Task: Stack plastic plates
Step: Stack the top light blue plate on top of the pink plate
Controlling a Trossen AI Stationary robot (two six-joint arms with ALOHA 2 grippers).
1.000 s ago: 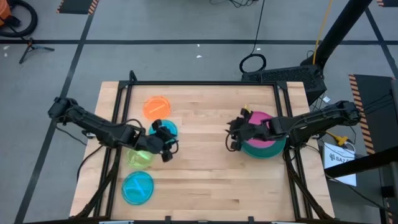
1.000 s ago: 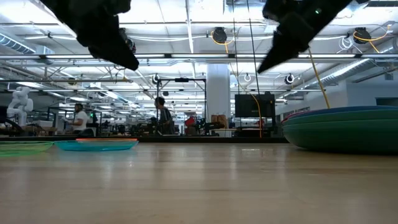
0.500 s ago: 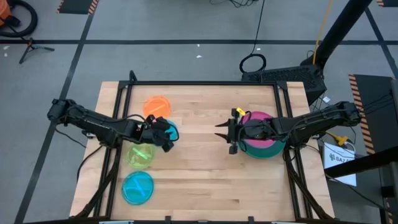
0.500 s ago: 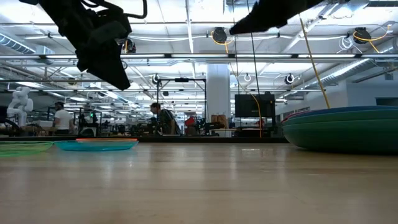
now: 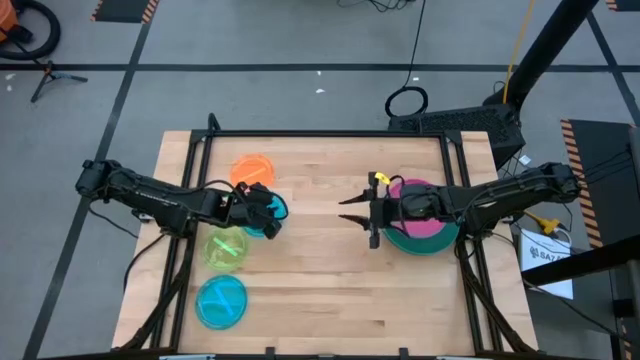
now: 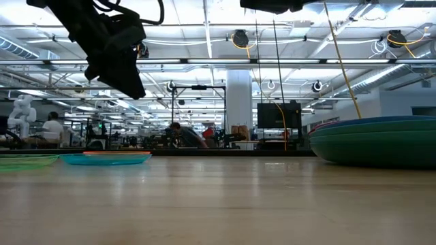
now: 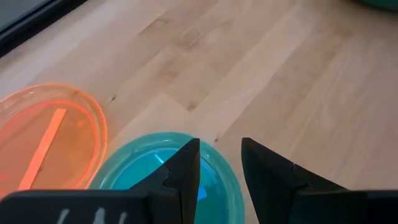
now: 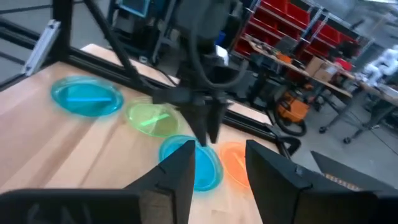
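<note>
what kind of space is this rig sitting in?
Likely a large robotics lab or industrial workshop: exposed ceiling trusses with lights, red parts bins on shelving, a white humanoid robot and people at benches beyond the wooden table.

A pale wooden table [image 5: 320,270] fills the middle of the high view; a coiled black cable [image 5: 407,102] lies on the grey floor above it; red shelving [image 8: 297,31] stands in the right wrist view's upper right.

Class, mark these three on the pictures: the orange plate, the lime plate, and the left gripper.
orange plate [image 5: 251,170], high view, centre of its face.
lime plate [image 5: 226,249], high view, centre of its face.
left gripper [image 7: 219,163], left wrist view, midway between its fingertips.
</note>
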